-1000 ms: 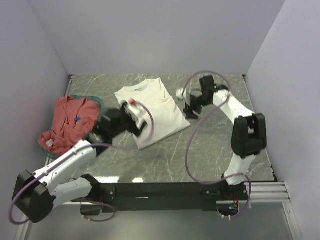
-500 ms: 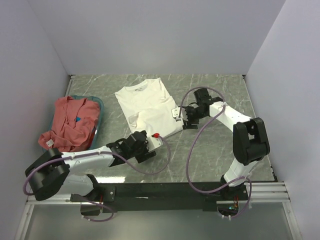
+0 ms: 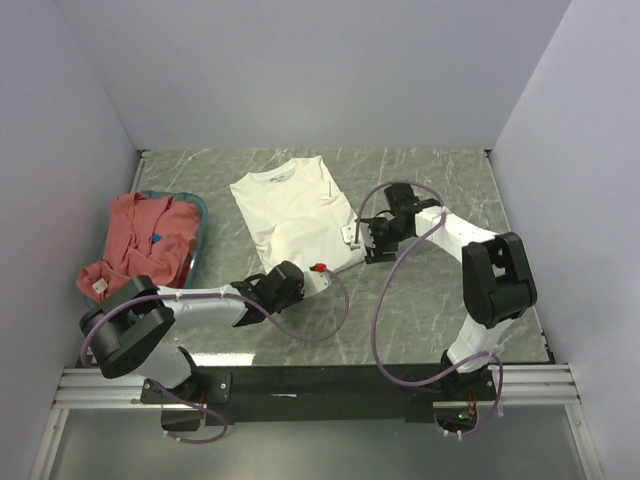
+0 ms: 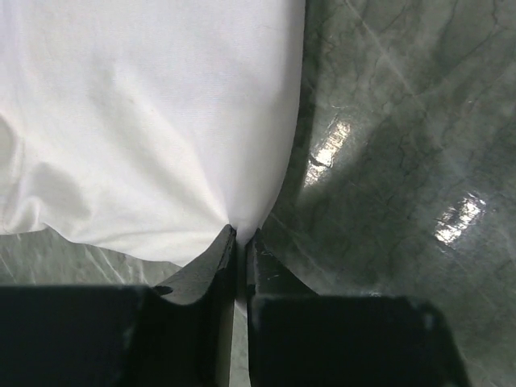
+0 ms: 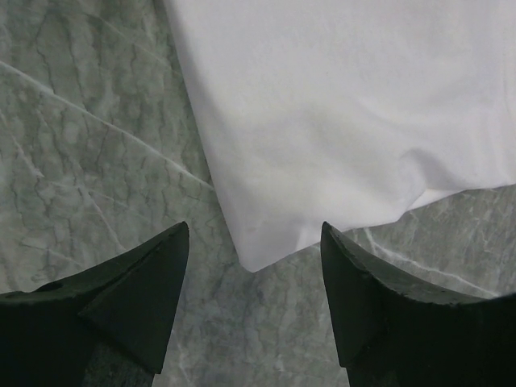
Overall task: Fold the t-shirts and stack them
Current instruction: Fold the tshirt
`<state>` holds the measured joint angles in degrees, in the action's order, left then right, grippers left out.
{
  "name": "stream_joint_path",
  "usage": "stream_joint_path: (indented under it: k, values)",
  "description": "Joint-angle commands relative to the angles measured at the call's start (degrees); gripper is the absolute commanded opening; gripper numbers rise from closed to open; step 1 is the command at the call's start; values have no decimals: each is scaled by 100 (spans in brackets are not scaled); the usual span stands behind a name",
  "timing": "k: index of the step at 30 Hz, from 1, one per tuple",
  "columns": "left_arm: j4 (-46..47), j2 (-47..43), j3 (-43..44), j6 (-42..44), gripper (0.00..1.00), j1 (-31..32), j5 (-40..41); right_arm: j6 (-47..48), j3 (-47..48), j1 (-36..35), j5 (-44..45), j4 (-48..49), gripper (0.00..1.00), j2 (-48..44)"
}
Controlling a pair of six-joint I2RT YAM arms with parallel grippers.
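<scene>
My left hand (image 4: pixel 240 239) is pinched tight on the near corner of the white t-shirt (image 4: pixel 145 121), which is spread out on the table (image 4: pixel 387 121). My right hand (image 5: pixel 254 230) is spread wide, straddling the shirt's other near corner and gripping nothing. The red t-shirt (image 3: pixel 140 245) is heaped in the basket (image 3: pixel 203 215) off to the left.

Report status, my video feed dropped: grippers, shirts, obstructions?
Left gripper shut on white t-shirt, near hem corner. Right gripper open, straddling its other hem corner. Salmon-red t-shirt heaped in teal basket. Nothing obstructing.
</scene>
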<state>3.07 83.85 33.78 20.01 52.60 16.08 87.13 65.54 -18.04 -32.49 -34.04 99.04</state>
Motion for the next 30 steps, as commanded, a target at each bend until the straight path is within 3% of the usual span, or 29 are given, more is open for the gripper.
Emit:
stream_joint_path:
  k: [1,8,9,14,17,18,25,30]
  values:
    - [132,-132,32,-102,10,-22,133,207,-50,-103,269,126,72,150]
    - [203,-334,-20,-199,8,-22,1,-47,-7,-445,867,512,68,571]
    - [229,-378,-47,-217,8,-22,-8,-108,38,-507,928,521,60,633]
    - [238,-484,-117,-261,5,-13,-201,-267,276,-534,1122,328,46,810]
    - [212,-554,-144,-278,3,-13,-402,-232,118,-551,1087,293,22,696]
    - [185,-589,-144,-287,2,-4,-464,-249,91,-542,1070,258,0,660]
    - [-472,-1028,-91,-445,1,285,-1457,-162,-567,-279,683,-462,0,-479]
    - [-1026,-1730,-65,-419,1,1225,-2169,155,-1963,-16,551,-1253,0,-1912]
